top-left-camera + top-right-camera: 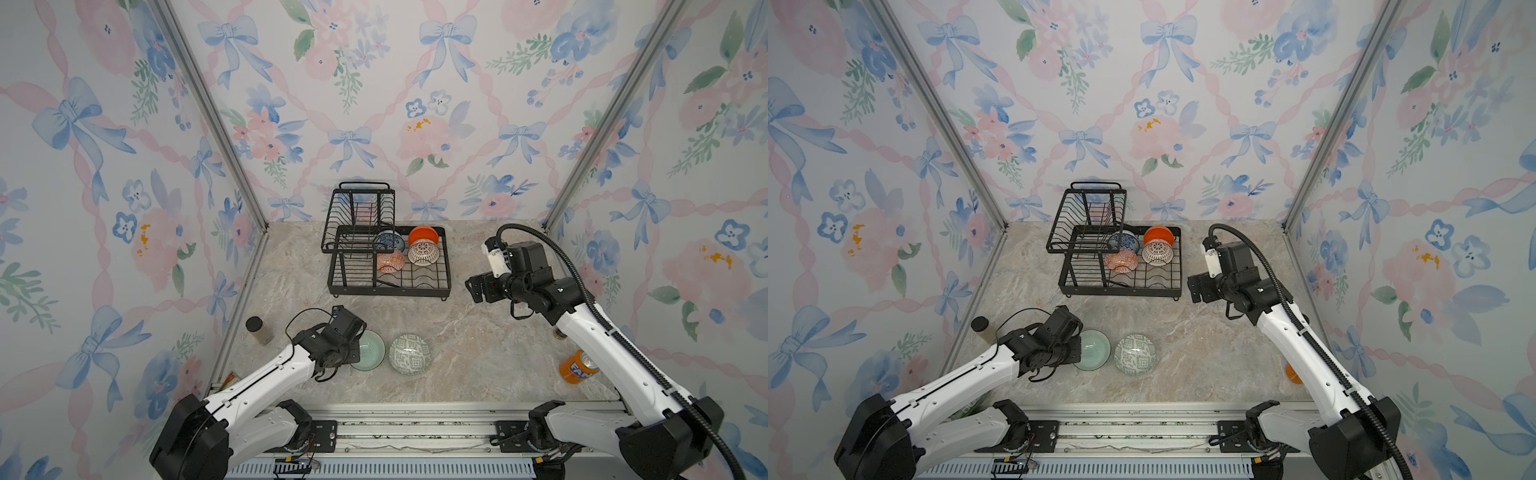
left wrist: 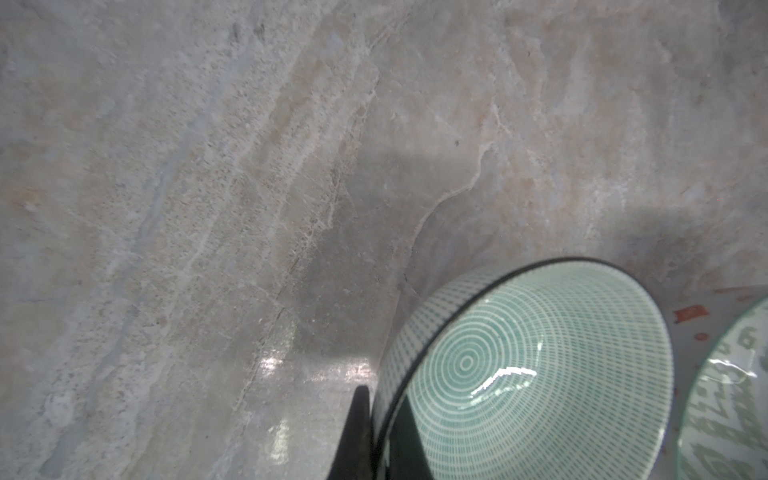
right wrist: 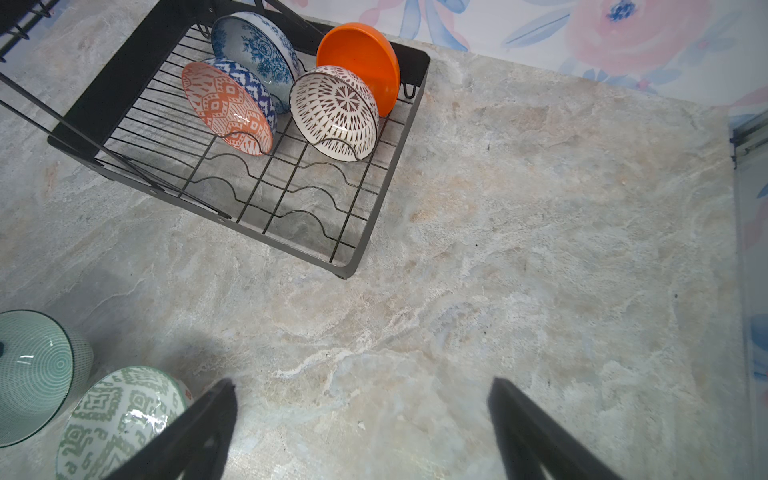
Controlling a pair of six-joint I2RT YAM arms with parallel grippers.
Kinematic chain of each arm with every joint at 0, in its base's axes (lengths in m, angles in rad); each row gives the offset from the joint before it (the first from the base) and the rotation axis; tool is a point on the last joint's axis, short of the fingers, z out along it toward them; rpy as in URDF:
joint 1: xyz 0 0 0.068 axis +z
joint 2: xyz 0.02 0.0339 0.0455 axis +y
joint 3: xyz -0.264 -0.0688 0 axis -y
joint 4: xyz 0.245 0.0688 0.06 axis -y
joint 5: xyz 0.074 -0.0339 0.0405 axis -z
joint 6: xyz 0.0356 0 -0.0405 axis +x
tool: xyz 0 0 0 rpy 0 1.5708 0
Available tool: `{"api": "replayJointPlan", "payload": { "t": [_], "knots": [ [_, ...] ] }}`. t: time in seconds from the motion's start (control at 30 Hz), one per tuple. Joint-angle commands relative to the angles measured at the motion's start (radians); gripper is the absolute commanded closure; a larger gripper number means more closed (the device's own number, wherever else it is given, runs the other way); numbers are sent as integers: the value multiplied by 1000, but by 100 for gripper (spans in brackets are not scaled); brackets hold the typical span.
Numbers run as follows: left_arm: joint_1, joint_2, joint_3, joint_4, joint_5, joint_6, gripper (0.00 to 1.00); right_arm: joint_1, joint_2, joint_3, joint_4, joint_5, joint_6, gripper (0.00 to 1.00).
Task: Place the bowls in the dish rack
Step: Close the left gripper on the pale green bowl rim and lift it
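Looking at the left gripper first: it's pinched shut on the rim of the pale celadon green bowl, with one finger outside the wall and the other down inside. That bowl is at the front left of the marble tabletop. Honestly can't tell if it's fully flat on the table or a bit off it.

The grey-green geometric bowl is just beside it on the right with only a thin gap, so that side is tight.

The right gripper is spread wide and holds nothing. It hangs over bare table off the right front corner of the dish rack.

The rack is at the back middle. Four bowls stand on edge in the back rows of its lower tray: the blue-patterned bowl and plain orange bowl behind, the orange-white geometric bowl and white lattice bowl in front of them. The front rows of wavy slots are bare wire.

There's a wide stretch of open table between the two green bowls and the rack's front edge. A soda can lies near the right wall and a dark-lidded jar stands by the left wall, both well apart from the bowls.
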Motion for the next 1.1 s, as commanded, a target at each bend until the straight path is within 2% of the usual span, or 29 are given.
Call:
{"api": "replayJointPlan", "payload": {
  "t": [0.0, 0.33, 0.53, 0.7, 1.07],
  "knots": [
    [6, -39, 49, 7, -34, 29, 100, -9, -1, 5, -33, -6, -2, 3],
    [-6, -51, 113, 7, -31, 114, 100, -9, 4, -3, -19, -19, 4, 3],
    [-50, -79, 245, 7, -62, 163, 100, -8, 21, 25, -32, -51, 6, 3],
    [-78, -32, 338, 7, -105, 215, 100, -8, 26, 19, -3, -71, 17, 3],
    [-175, 122, 648, 28, -218, 354, 100, -7, 10, 112, -13, -92, 24, 3]
  ]
}}
